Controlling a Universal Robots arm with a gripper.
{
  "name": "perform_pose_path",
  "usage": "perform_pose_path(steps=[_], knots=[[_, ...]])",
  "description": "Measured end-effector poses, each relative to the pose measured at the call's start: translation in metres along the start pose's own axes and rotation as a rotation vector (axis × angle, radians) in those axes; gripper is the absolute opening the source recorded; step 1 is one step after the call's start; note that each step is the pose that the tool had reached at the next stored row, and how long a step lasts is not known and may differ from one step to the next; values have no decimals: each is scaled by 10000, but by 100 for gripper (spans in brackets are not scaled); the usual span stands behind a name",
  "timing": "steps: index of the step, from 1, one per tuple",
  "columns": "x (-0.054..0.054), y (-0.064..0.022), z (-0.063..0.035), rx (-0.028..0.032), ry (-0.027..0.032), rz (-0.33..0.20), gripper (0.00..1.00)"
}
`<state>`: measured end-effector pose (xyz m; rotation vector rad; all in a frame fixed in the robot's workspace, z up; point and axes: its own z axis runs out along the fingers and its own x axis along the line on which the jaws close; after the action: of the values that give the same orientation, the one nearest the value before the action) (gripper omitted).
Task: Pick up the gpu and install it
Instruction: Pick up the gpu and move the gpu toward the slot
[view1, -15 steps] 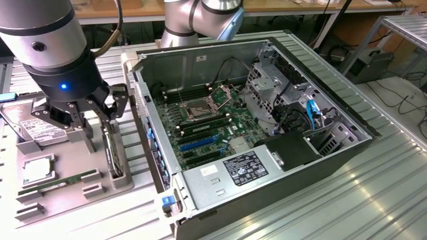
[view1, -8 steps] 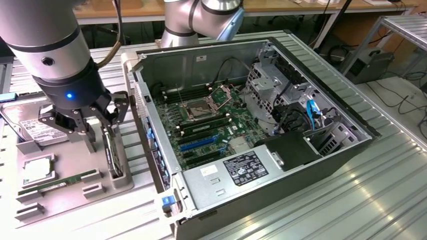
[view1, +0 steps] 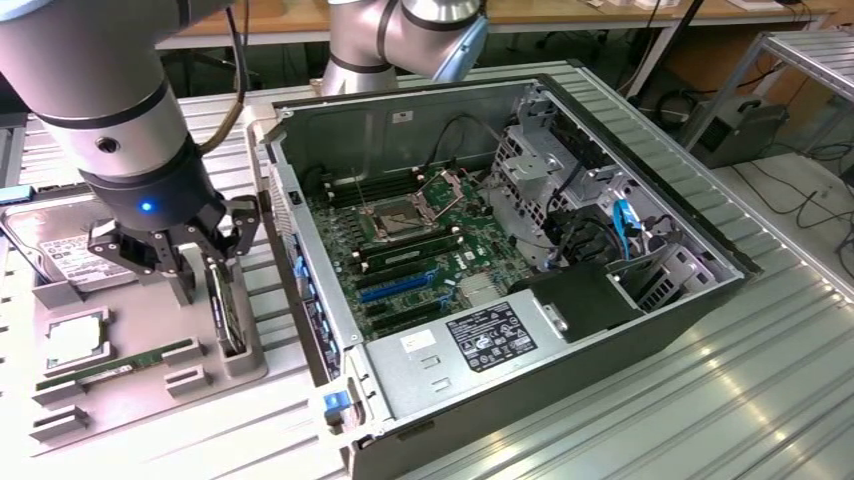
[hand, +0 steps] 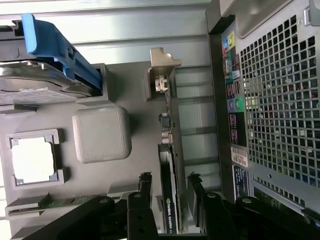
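The gpu (view1: 228, 308) is a thin black card standing on edge in a slot of the grey parts tray (view1: 147, 395), at the exterior view's left of the open computer case (view1: 607, 305). In the wrist view the gpu (hand: 168, 200) runs lengthwise, with its silver bracket (hand: 162, 65) at the far end. My gripper (view1: 200, 262) hangs just over the card and is open. Its black fingers (hand: 145, 184) stand one on each side of the card, with a gap on both sides. Inside the case, the motherboard's blue expansion slots (view1: 398, 287) lie bare.
On the grey tray (hand: 130, 85) sit a hard drive (view1: 78, 258) in a blue caddy (hand: 60, 50), a CPU (view1: 78, 340) and a green RAM stick (view1: 118, 366). The case's perforated rear panel (hand: 280, 100) stands close beside the card.
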<state>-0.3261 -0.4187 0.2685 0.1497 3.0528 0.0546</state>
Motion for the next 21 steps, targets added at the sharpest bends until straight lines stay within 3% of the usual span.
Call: perform_pose_path(steps=[14, 21], knots=[[14, 9, 261, 13, -5, 150, 42], [12, 10, 283, 13, -6, 150, 42]])
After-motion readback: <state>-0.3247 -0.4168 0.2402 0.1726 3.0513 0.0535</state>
